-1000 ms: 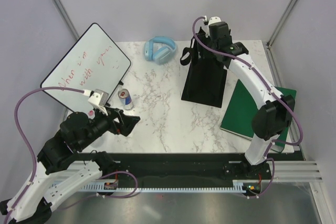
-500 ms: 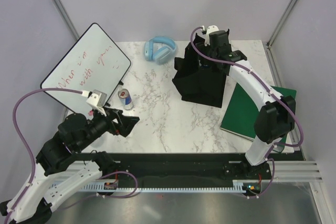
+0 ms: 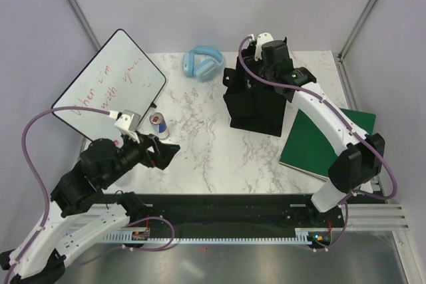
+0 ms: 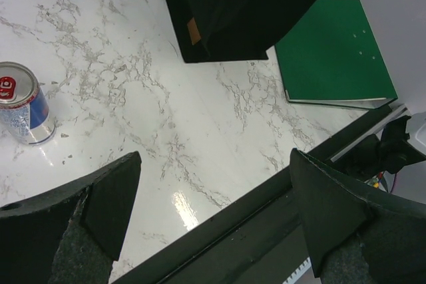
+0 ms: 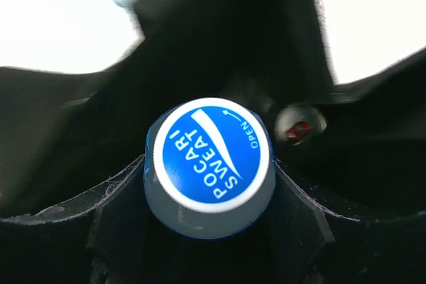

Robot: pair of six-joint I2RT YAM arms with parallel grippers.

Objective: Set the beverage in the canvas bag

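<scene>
Pocari Sweat bottle (image 5: 210, 164), taken here as the beverage, is clamped just under its blue cap between the fingers of the right gripper (image 3: 259, 74). It is held cap-up, presumably so that it can be lowered base first. In the right wrist view black fabric is seen on every side of the bottle, so it is judged to be at or just inside the mouth of the canvas bag (image 3: 256, 108). How deep it sits cannot be told. The bag is at the far right of the worktop (image 3: 200, 144), with the green book (image 3: 319, 141) just to its right.

The left gripper (image 4: 213, 197) is held spread wide and empty above the near left of the worktop. A can (image 3: 158, 125) stands just beyond it, untouched. This gripper is kept well apart from the bag, probably so that the right arm's descent is not obstructed. Release is judged to be the step that follows, once the bottle is low enough.
</scene>
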